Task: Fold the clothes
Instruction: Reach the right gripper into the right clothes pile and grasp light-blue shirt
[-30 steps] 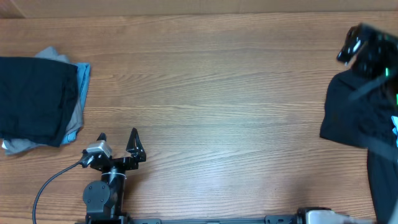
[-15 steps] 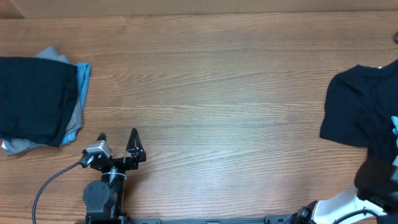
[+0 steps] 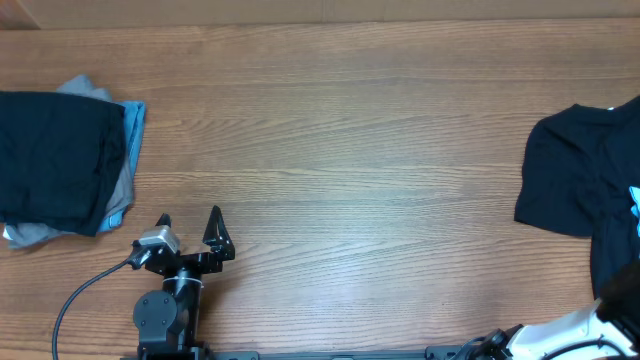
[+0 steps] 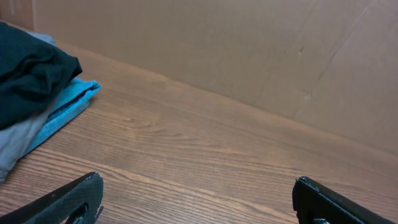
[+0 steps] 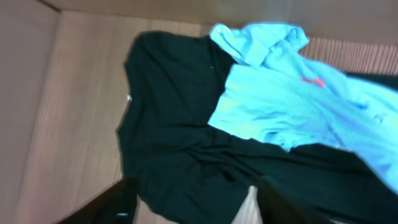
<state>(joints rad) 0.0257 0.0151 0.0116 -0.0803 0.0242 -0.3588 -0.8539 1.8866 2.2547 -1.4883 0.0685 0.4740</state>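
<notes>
The wooden tabletop (image 3: 380,150) carries a black T-shirt (image 3: 565,185) sprawled unfolded at its right edge. The wrist view shows the sky-blue T-shirt (image 5: 280,106) crumpled on top of it. A folded stack (image 3: 55,160), black over grey and blue, sits at the left edge. The right arm (image 3: 560,340) was over the heap's far end a second ago and has pulled back to the near right corner. The right gripper (image 5: 196,183) has its blurred fingers apart, holding nothing. The left gripper (image 3: 189,215) gapes wide and empty by the near edge. I'd say this heap's fold hasn't started.
</notes>
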